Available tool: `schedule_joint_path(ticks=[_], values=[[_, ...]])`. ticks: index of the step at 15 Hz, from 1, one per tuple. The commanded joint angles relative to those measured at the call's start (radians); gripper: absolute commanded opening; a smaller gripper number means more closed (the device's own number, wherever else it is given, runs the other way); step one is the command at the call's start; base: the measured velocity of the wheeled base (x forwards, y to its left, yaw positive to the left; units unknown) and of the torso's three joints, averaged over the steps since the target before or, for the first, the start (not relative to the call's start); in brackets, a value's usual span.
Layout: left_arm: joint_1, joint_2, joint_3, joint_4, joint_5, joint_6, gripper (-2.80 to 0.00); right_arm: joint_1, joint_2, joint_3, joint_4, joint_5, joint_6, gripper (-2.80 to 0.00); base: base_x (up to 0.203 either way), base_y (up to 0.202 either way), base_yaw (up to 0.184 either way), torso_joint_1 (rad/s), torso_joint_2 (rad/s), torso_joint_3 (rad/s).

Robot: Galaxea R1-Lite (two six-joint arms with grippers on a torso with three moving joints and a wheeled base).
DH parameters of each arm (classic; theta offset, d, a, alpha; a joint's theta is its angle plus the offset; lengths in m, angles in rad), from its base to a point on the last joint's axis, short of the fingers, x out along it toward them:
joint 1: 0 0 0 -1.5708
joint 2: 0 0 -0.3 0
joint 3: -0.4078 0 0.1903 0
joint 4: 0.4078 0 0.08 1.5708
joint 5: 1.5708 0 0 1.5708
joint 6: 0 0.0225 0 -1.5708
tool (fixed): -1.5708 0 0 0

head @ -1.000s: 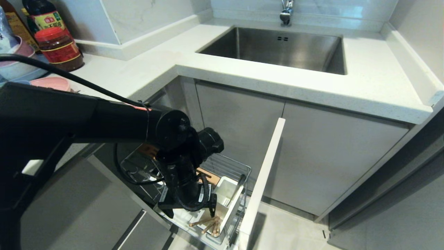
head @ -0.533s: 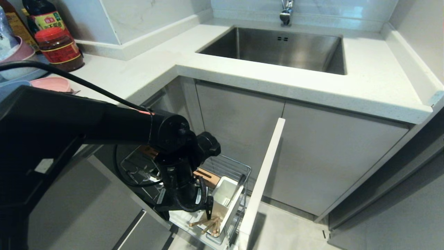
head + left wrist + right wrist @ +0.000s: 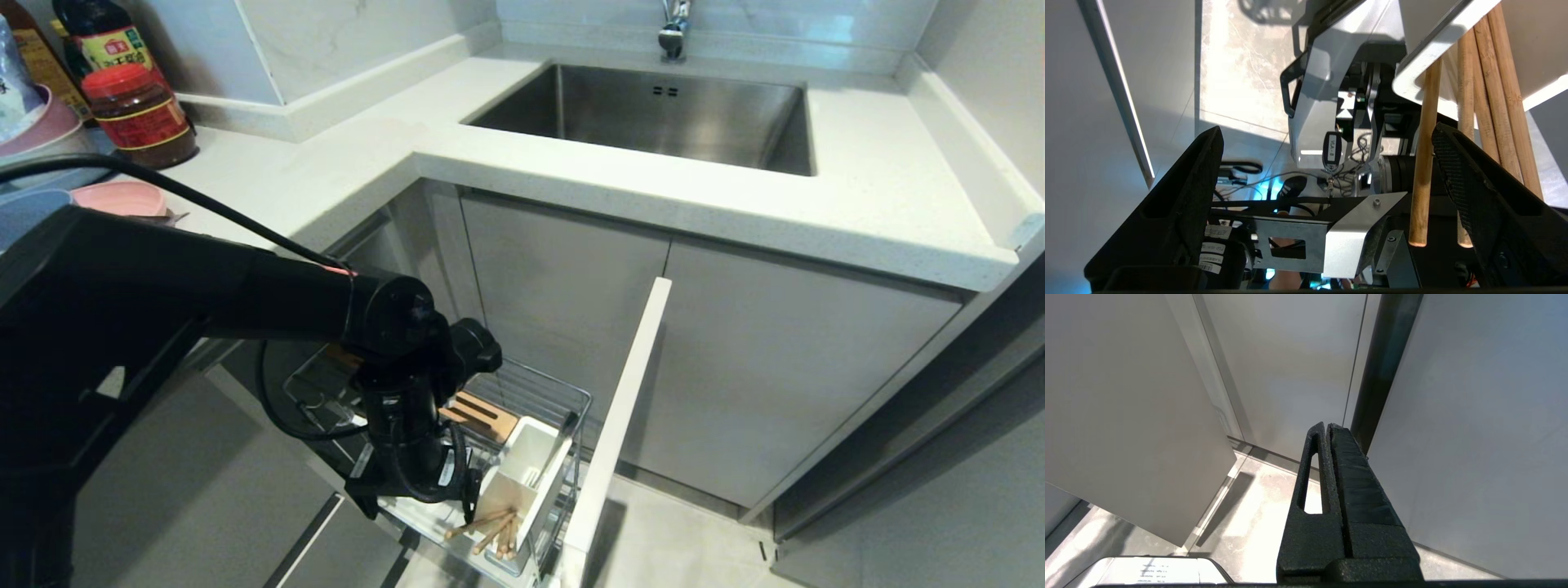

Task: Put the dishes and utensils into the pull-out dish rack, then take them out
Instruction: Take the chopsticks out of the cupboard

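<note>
A steel sink point(image 3: 653, 114) is sunk into the white counter point(image 3: 343, 171), with a tap point(image 3: 674, 28) above its far edge. At the counter's far left stand a red-lidded jar point(image 3: 139, 114) and a dark bottle point(image 3: 102, 37) behind it. Grey cupboard doors point(image 3: 775, 367) close the space under the sink. The floor point(image 3: 669, 531) is pale tile.

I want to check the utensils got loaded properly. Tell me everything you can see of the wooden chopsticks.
The chopsticks are light, round bamboo-looking sticks, several together, standing tilted in the white utensil box at the front of the pull-out dish rack. Their ends fan out above the box's rim and lean on it. In the left wrist view one stick shows between the fingers of the open left gripper, which does not grip it.
</note>
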Motion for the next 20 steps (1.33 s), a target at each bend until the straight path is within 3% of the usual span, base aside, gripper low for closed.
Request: schedule_joint_path(ticks=[1, 6, 11, 14, 20], values=[[0.001, 0.022, 0.002, 0.008, -0.001, -0.001, 0.0, 0.0, 0.0, 0.0, 0.0, 0.0, 0.0, -2.8, 0.0, 0.0, 0.0, 0.0, 0.0, 0.0], [0.001, 0.074, -0.004, 0.067, -0.071, 0.094, 0.0, 0.0, 0.0, 0.0, 0.0, 0.0, 0.0, -2.8, 0.0, 0.0, 0.0, 0.0, 0.0, 0.0], [0.001, 0.136, -0.076, 0.07, -0.075, 0.1, 0.0, 0.0, 0.0, 0.0, 0.0, 0.0, 0.0, -2.8, 0.0, 0.0, 0.0, 0.0, 0.0, 0.0], [0.003, 0.171, -0.142, 0.07, -0.145, 0.092, 0.0, 0.0, 0.0, 0.0, 0.0, 0.0, 0.0, -2.8, 0.0, 0.0, 0.0, 0.0, 0.0, 0.0], [0.003, 0.204, -0.167, 0.123, -0.144, 0.103, 0.0, 0.0, 0.0, 0.0, 0.0, 0.0, 0.0, -2.8, 0.0, 0.0, 0.0, 0.0, 0.0, 0.0]])
